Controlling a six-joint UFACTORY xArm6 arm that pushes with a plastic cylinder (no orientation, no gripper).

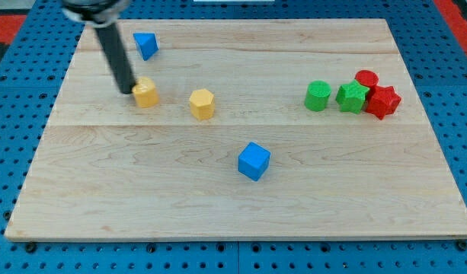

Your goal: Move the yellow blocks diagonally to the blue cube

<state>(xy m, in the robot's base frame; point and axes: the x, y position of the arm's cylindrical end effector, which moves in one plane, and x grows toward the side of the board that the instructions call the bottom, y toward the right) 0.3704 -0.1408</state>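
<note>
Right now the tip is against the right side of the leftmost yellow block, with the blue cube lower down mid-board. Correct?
No. My tip is at the left side of that yellow block, not the right, as the camera view shows. The blue cube does sit lower down mid-board.

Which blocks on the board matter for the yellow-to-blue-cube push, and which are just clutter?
In the job:
- my tip, touching the left yellow block's left side
- left yellow block
- right yellow block
- blue cube

Lying about:
- blue block at the view's top
- green cylinder
- green star block
- red cylinder
- red star block
</note>
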